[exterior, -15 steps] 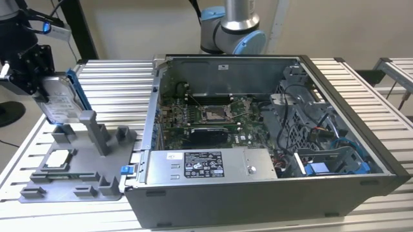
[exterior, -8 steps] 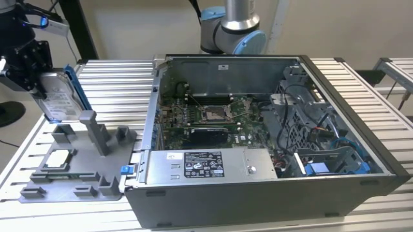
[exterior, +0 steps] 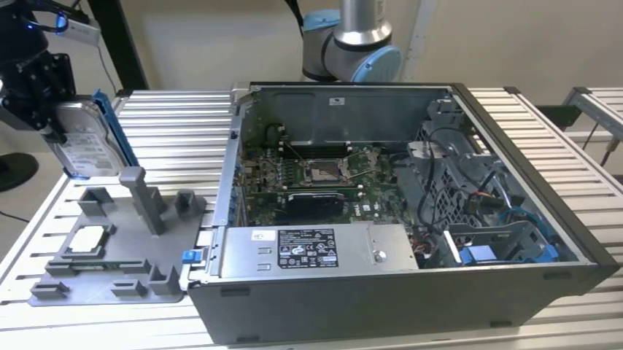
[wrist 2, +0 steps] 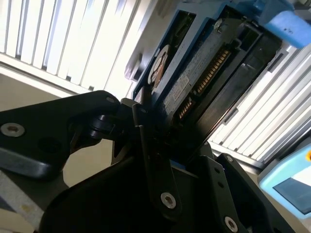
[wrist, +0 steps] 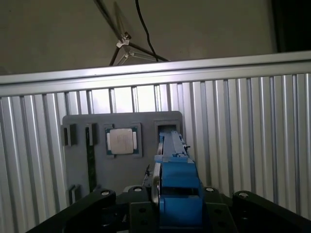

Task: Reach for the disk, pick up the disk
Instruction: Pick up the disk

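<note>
The disk (exterior: 90, 146), a silver hard drive with a white label in a blue bracket, hangs on edge in the air at the exterior view's left, above the grey fixture tray (exterior: 107, 281). My gripper (exterior: 57, 120) is shut on its upper end. In the second wrist view the black fingers (wrist 2: 146, 141) clamp the disk (wrist 2: 194, 82), whose circuit side and connector show. The first wrist view looks down along the disk's blue edge (wrist: 177, 182) between the jaws, with the tray (wrist: 77, 160) beneath it.
An open computer case (exterior: 409, 211) fills the middle of the slatted aluminium table (exterior: 175, 124), with a grey power-supply box (exterior: 311, 251) at its front. The tray has upright posts (exterior: 141, 197) and holds a small square chip (wrist: 122, 141). The arm's base (exterior: 351, 44) stands behind the case.
</note>
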{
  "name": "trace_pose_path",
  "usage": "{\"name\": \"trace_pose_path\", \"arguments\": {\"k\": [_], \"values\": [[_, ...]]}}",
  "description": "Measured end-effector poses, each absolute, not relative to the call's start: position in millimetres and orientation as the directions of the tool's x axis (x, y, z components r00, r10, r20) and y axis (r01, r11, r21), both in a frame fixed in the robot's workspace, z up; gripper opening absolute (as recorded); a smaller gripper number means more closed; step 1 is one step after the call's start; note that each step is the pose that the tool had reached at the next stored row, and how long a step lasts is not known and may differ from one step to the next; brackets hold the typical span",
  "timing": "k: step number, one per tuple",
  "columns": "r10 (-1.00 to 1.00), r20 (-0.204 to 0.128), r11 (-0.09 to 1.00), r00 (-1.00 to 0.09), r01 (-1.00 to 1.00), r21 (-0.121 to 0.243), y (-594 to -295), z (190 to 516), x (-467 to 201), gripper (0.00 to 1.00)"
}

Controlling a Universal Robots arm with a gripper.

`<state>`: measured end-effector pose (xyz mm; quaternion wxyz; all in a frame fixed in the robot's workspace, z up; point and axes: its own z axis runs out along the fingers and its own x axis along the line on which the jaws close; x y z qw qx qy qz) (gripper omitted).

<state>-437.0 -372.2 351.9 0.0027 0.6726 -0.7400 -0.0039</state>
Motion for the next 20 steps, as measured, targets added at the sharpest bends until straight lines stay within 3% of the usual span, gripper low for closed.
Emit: {"name": "trace_pose_path", "arguments": {"k": [20], "values": [[-0.995, -0.001, 0.095, -0.095, -0.995, 0.009, -372.2, 380.4, -437.0, 0.0]]}}
